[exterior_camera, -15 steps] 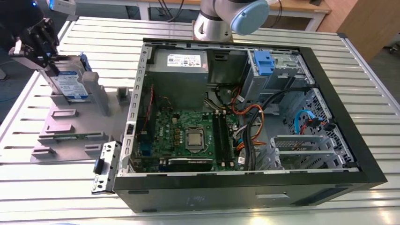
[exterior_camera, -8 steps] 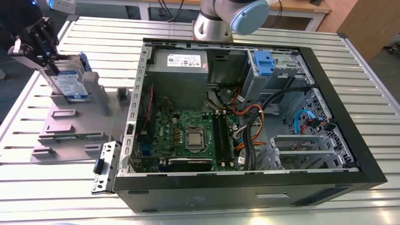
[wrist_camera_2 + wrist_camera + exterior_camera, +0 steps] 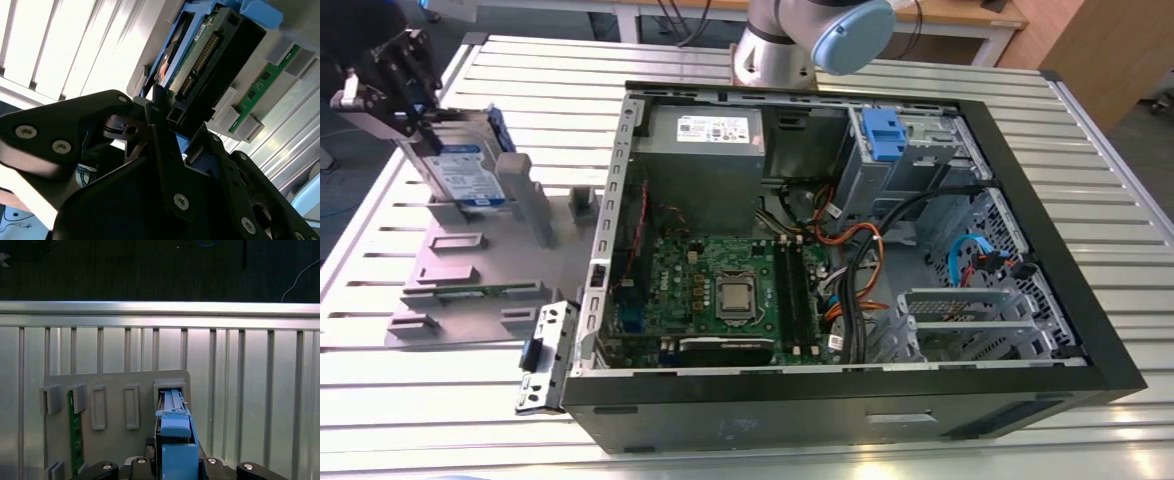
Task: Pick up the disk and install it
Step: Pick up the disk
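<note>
The disk (image 3: 462, 176) stands on edge at the exterior view's left, a silver drive with a white-and-blue label in a blue carrier frame. Its lower end sits at a slot of the grey holder plate (image 3: 467, 282). My gripper (image 3: 427, 125) comes down on it from above, fingers on either side of its upper end, shut on it. In the second wrist view the black fingers (image 3: 159, 131) clamp the disk (image 3: 200, 55) by its connector end. In the first wrist view the blue carrier of the disk (image 3: 174, 440) runs from between my gripper (image 3: 172, 466) into the plate's slot (image 3: 170, 386).
An open computer case (image 3: 1067, 215) lies on the slatted metal table (image 3: 440, 420), with the motherboard, cables and a blue drive bay (image 3: 883, 135) exposed. A green memory stick (image 3: 76, 432) stands in the holder plate (image 3: 115, 440). The arm's base (image 3: 787, 40) rises behind the case.
</note>
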Controlling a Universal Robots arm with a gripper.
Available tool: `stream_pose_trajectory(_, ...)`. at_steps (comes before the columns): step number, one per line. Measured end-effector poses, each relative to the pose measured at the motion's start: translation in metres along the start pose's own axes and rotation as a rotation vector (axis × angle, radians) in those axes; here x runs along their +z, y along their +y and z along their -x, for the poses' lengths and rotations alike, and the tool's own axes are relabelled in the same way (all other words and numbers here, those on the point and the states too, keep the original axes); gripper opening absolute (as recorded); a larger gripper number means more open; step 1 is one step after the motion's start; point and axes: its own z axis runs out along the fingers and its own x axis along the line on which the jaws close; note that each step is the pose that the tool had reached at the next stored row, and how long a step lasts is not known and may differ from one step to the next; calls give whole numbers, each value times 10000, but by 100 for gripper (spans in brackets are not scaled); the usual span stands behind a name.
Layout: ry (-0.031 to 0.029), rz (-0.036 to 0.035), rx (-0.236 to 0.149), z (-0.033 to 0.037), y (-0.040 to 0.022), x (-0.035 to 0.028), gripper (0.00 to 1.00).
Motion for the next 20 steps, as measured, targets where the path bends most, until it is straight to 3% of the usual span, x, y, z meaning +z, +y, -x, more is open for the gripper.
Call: stream_pose_trajectory(20,-4,1,0,-5,-5,-134,36)
